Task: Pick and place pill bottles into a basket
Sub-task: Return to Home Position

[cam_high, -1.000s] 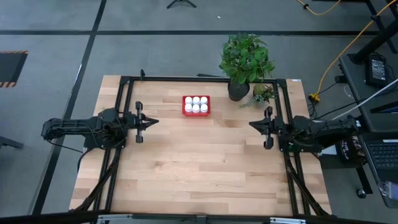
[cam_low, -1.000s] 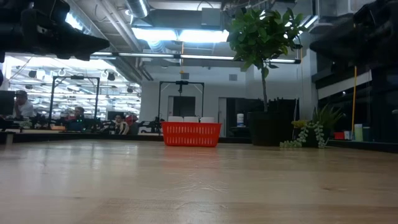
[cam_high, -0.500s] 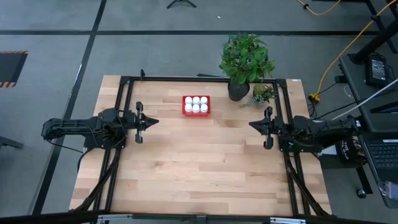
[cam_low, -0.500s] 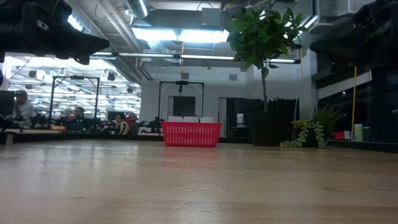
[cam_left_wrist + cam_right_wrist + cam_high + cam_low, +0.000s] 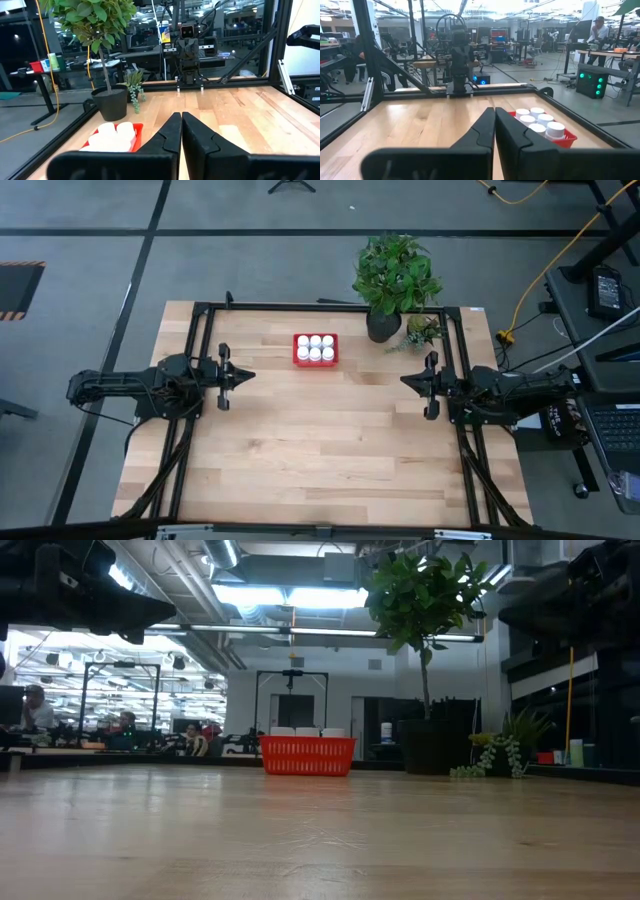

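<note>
The red basket (image 5: 316, 349) stands on the table near its far edge, with several white pill bottles (image 5: 316, 346) upright inside it; it also shows in the low view (image 5: 307, 755), the left wrist view (image 5: 135, 136) and the right wrist view (image 5: 565, 137). My left gripper (image 5: 246, 376) is shut and empty at the table's left side, above the table, left of and nearer than the basket. My right gripper (image 5: 405, 382) is shut and empty at the right side.
A dark pot with a green plant (image 5: 385, 280) stands at the far edge, right of the basket, with a small trailing plant (image 5: 422, 332) beside it. A black frame (image 5: 330, 306) runs round the table. People sit at desks in the room behind (image 5: 40, 710).
</note>
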`<act>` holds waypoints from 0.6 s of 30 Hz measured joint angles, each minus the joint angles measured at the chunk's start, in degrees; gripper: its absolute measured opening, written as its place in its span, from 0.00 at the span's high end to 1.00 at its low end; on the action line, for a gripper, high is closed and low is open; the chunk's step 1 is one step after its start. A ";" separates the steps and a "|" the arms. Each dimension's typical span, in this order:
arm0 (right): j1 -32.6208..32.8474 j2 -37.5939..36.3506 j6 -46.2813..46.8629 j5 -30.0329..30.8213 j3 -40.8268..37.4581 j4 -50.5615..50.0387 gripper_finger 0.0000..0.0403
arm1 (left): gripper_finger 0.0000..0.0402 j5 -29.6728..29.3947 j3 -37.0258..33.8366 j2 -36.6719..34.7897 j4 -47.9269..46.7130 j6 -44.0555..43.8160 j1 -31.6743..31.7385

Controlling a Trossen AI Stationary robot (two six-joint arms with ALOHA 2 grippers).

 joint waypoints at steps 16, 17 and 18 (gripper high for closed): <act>0.02 0.00 -0.02 0.00 0.00 -0.02 0.96 | 0.99 0.00 0.01 0.00 0.00 0.00 0.01; 0.02 0.00 -0.02 0.00 0.00 -0.02 0.96 | 0.98 0.00 0.01 0.00 -0.01 0.00 0.00; 0.02 0.00 -0.02 0.00 0.00 -0.02 0.96 | 0.98 0.00 0.01 0.00 0.00 0.00 0.01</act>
